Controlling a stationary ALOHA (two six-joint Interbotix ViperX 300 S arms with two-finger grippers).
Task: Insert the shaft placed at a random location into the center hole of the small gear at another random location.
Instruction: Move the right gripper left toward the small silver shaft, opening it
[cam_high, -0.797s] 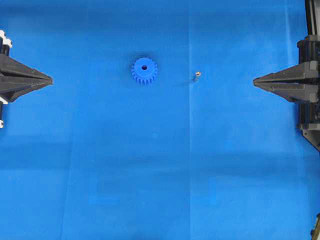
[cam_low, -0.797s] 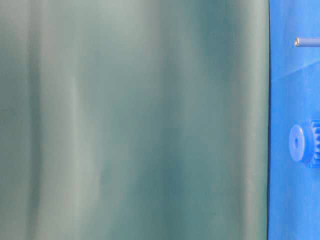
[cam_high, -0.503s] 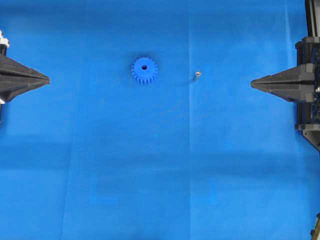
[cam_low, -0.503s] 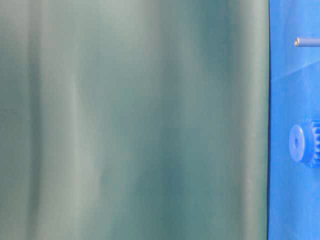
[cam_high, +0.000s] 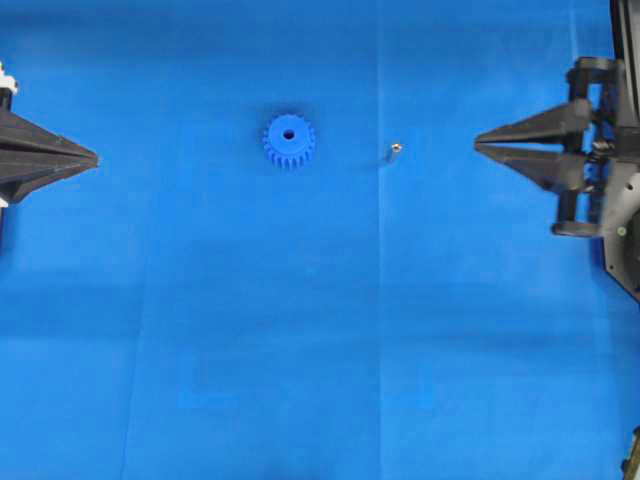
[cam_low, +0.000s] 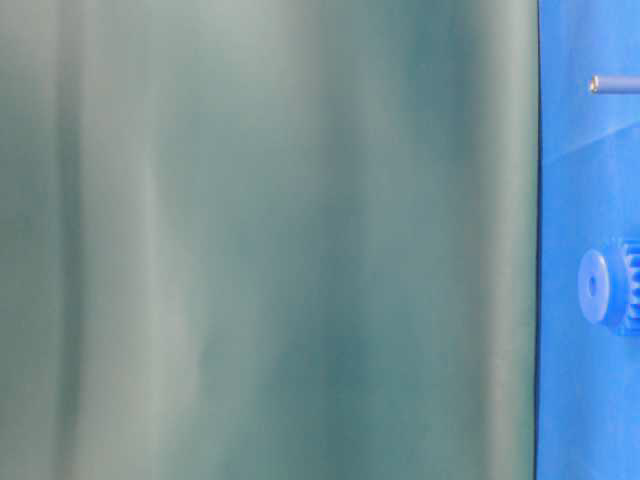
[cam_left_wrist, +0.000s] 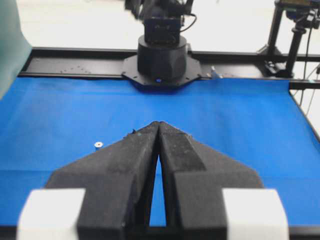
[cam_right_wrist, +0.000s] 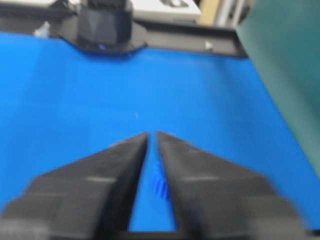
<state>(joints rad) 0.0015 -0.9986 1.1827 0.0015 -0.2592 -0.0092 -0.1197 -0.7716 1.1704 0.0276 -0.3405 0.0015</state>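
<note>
The small gear (cam_high: 289, 141), bright blue with a dark center hole (cam_high: 289, 134), lies flat on the blue mat, upper middle. The shaft (cam_high: 394, 152), a tiny silvery pin, stands to its right, apart from it. Both show in the table-level view, the gear (cam_low: 605, 285) and the shaft (cam_low: 612, 84). My left gripper (cam_high: 96, 158) is shut and empty at the left edge; its wrist view shows the shaft (cam_left_wrist: 98, 145) beside the fingers. My right gripper (cam_high: 477, 143) is right of the shaft, jaws slightly apart and empty. Gear teeth (cam_right_wrist: 160, 182) show between its fingers.
A green curtain (cam_low: 270, 240) fills most of the table-level view. The blue mat (cam_high: 320, 330) covers the table. The right arm's base (cam_left_wrist: 162, 55) and the left arm's base (cam_right_wrist: 105, 25) stand at opposite table edges.
My right gripper has moved left toward the shaft and its jaws have parted a little. My left gripper closed fully and then stayed put. Gear and shaft have not moved.
</note>
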